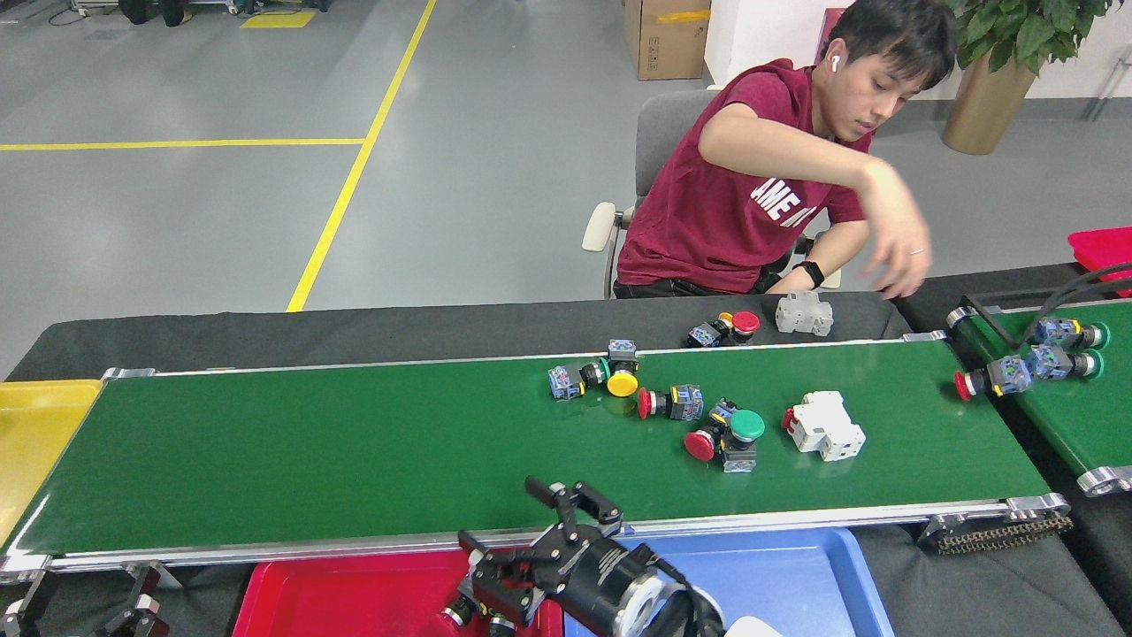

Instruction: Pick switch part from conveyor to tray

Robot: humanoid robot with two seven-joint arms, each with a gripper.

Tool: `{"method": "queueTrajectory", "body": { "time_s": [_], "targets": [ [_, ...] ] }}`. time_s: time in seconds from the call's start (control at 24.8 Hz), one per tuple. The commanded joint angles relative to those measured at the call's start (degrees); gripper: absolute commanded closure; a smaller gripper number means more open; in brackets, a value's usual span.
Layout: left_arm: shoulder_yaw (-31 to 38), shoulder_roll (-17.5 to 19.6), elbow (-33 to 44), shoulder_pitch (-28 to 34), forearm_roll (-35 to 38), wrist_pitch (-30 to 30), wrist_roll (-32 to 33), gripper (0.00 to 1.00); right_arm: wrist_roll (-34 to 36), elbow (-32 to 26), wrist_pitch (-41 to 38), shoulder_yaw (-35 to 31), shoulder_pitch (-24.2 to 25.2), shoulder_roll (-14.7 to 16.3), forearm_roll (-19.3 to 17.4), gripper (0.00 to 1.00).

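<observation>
The conveyor (309,460) is a long dark-green belt with silver rails. A cluster of switch parts rides on its right half: a yellow-capped one (622,383), a red-capped one (659,403), a green-capped one (747,425) and a white breaker (824,427). My right gripper (497,513) is open with its fingers spread and nothing between them. It hangs over the belt's near rail and the right end of the red tray (354,602). Dark part ends (457,612) show in that tray under the gripper. My left gripper (80,610) sits at the bottom left corner, its fingers apart.
A blue tray (778,575) adjoins the red one, and a yellow tray (35,442) lies at the belt's left end. A seated person's hand (893,274) hovers over loose parts (803,312) on the black table behind the belt. A second belt (1061,398) at right carries switches.
</observation>
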State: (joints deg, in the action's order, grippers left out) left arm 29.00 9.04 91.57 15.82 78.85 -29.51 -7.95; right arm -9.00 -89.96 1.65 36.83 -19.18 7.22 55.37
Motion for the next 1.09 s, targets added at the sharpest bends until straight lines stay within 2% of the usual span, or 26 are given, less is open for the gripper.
{"method": "queueTrajectory", "body": {
  "time_s": [0.0,0.08,0.16,0.24,0.32,0.36,0.48,0.61,0.77,1.05],
  "targets": [
    [-2.1,0.89,1.6,-1.14,-0.19,-0.28,-0.05,0.0,1.18,-0.83,2.66,-5.45,-1.3,0.87,0.09,0.01],
    [-5.79,1.15,2.83,-4.13,-0.01,-0.11,1.89,0.0,1.62,-0.48,4.59,-10.55,-0.77,1.93,0.17,0.01],
    [-10.1,1.07,2.74,-8.0,0.16,-0.02,5.93,0.0,3.29,-0.39,9.07,-12.22,0.37,3.95,1.84,0.02],
    [-15.81,0.8,0.64,-13.44,0.25,0.6,9.27,0.0,11.1,-0.39,18.82,-12.13,3.27,4.56,6.76,0.02],
    [-20.12,0.54,-3.41,-18.54,0.87,1.74,9.71,0.0,19.02,-0.48,24.98,-11.16,6.61,5.0,8.08,0.01],
    [-22.66,0.45,-6.13,-21.52,2.18,3.14,9.71,0.0,20.51,-0.74,25.6,-10.02,8.63,5.7,8.08,0.01],
    [-28.38,-0.08,-15.09,-29.17,7.37,7.54,9.62,0.0,20.16,-2.93,21.47,-7.21,13.73,11.85,7.73,0.01],
    [-31.72,-1.22,-20.11,-33.92,8.07,8.07,9.62,0.0,20.08,-6.89,14.7,-7.56,20.24,15.55,5.98,0.0],
    [-36.03,-2.98,-24.42,-37.18,8.95,9.03,9.62,0.0,19.73,-6.89,12.5,-7.56,21.12,15.99,5.89,0.0],
    [-36.73,-4.47,-31.8,-41.57,9.65,10.09,9.62,0.0,17.35,-6.8,11.27,-7.56,21.12,14.76,5.8,0.0]
  ]
}}
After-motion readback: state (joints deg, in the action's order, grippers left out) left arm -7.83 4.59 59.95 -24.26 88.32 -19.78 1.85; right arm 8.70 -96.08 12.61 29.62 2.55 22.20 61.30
